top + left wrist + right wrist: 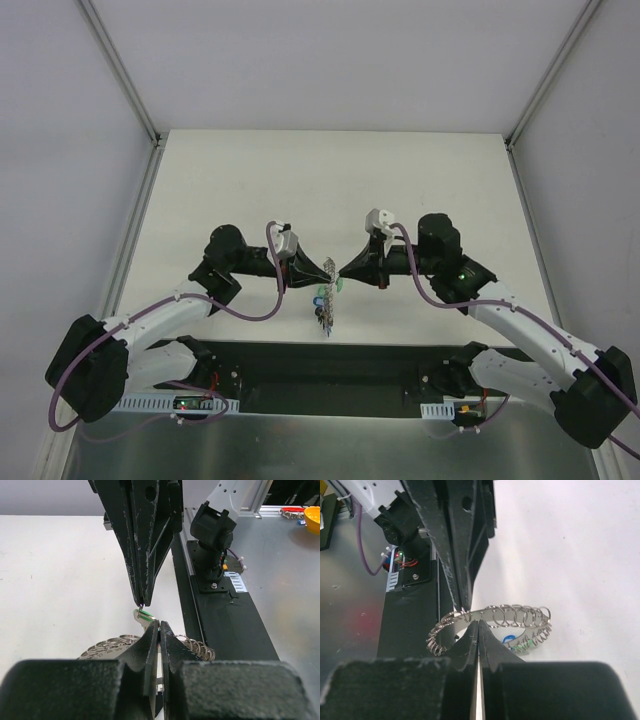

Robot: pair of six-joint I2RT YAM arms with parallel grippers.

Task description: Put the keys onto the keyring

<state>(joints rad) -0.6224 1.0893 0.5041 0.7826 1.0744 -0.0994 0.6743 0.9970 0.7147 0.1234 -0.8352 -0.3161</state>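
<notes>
The keyring point(325, 308) hangs on edge between the two grippers above the white table. In the left wrist view the keyring point(107, 645) is a flat grey ring fringed with small wire rings. My left gripper point(160, 626) is shut on its rim. My right gripper point(142, 601) comes in from above, shut on a green-headed key point(142, 614) right at the left fingertips. In the right wrist view my right gripper point(478, 624) is shut just before the keyring point(520, 615). A blue key head point(509, 639) and a green one point(524, 645) hang on the ring's far side.
The black base strip point(330, 365) runs along the near table edge under the hanging ring. The right arm's base point(212, 535) stands beside it. An orange bowl point(312, 519) sits off the table at the far right. Aluminium posts point(125, 85) frame the white table point(330, 180).
</notes>
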